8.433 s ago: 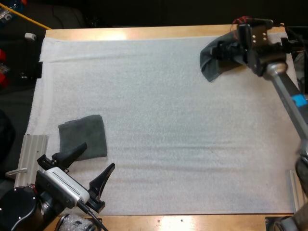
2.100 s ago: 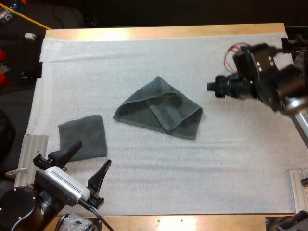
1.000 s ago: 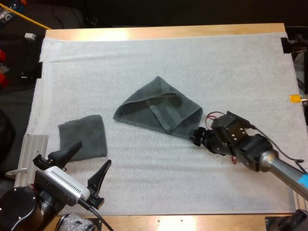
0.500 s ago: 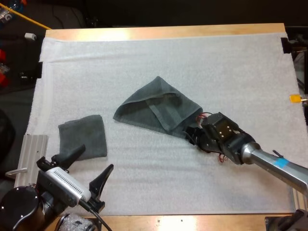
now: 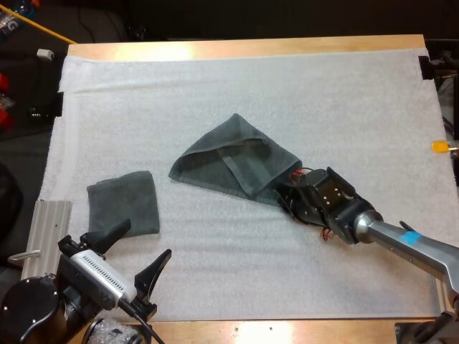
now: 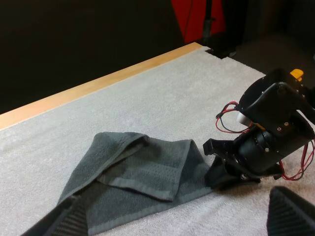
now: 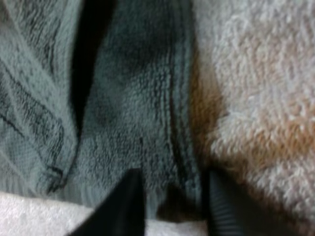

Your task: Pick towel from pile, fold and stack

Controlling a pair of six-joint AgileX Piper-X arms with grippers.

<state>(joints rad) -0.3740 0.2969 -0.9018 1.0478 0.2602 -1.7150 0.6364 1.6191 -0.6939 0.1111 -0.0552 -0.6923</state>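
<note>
In the middle of the white mat (image 5: pixel 323 100), a crumpled dark grey-green towel (image 5: pixel 237 165) lies loose. The right claw (image 5: pixel 285 202) straddles its near corner, fingers closing. The left claw (image 5: pixel 134 251) gapes beside a small folded grey-green towel (image 5: pixel 123 203).

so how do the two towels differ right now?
The centre towel lies loose and lopsided, with one flap turned over itself. The left towel is folded into a neat flat square. The centre towel covers more mat. The right end effector is at the centre towel's corner, while the left towel lies just beyond the left end effector. Both are dark grey-green.
</note>
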